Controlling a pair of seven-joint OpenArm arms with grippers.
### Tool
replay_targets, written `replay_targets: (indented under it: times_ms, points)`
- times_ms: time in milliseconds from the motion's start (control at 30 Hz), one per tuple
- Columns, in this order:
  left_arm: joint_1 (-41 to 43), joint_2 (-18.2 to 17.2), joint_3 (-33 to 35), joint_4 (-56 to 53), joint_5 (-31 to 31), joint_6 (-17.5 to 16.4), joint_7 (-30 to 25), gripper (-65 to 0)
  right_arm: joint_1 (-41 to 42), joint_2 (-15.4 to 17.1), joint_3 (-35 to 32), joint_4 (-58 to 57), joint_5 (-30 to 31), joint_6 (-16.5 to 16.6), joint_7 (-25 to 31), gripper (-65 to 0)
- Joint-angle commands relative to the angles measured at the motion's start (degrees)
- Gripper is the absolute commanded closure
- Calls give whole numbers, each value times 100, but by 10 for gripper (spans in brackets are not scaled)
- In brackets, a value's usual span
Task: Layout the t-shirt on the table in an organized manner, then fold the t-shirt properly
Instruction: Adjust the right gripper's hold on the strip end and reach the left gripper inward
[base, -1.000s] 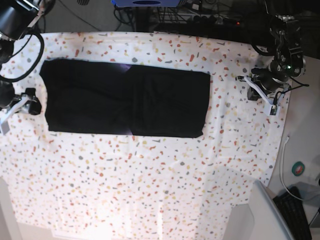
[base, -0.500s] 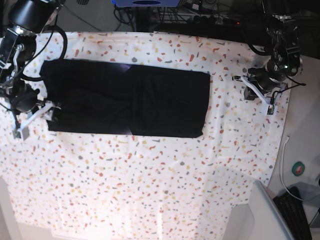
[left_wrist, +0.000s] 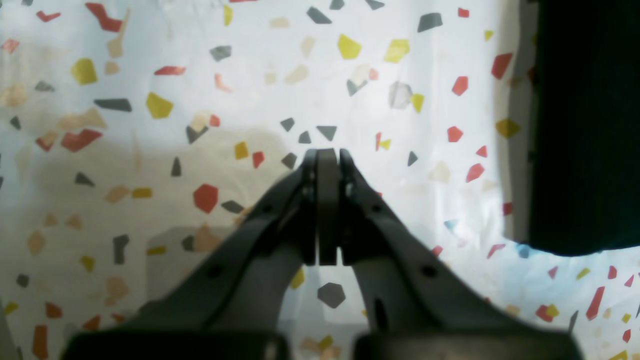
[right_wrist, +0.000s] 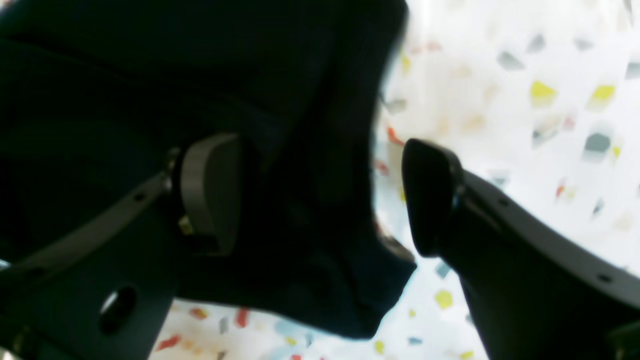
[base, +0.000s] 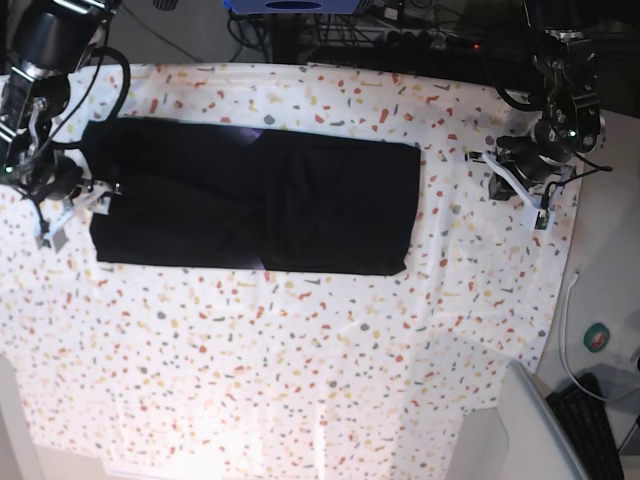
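Black t-shirt (base: 255, 205) folded into a long band toward the far edge of the speckled table (base: 300, 380); right gripper (right_wrist: 320, 195) spread wide astride its blurred end corner, contact indiscernible; left gripper (left_wrist: 327, 160) pressed shut, empty, near the opposite end, shirt edge cropped.

Blurred t-shirt (right_wrist: 280, 150) hides the table (right_wrist: 525, 75) beneath and runs off the right wrist view's top edge.
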Motion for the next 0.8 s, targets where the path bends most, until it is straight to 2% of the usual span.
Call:
replay_targets:
  times_ms: [0, 100, 333, 533, 633, 767]
  points:
    - [-34, -78, -23, 78, -27, -16, -83, 0, 77, 92, 20, -1, 62, 24, 245, -465]
    - [-17, -78, -23, 78, -27, -16, -92, 0, 60, 127, 20, -229, 71, 24, 544, -465]
    - [-8, -69, -14, 69, -27, -16, -92, 0, 77, 83, 20, -300, 185, 50, 544, -465]
    - [-70, -51, 224, -124, -19, 1, -110, 0, 42, 153, 20, -669, 1257, 59, 395, -467]
    - [-298, -34, 373, -432, -19, 1, -119, 0, 42, 197, -15, -678, 1495, 59, 96, -467]
    - [-360, 124, 443, -502, -19, 1, -119, 0, 42, 197, -24, -686, 1565, 59, 52, -467]
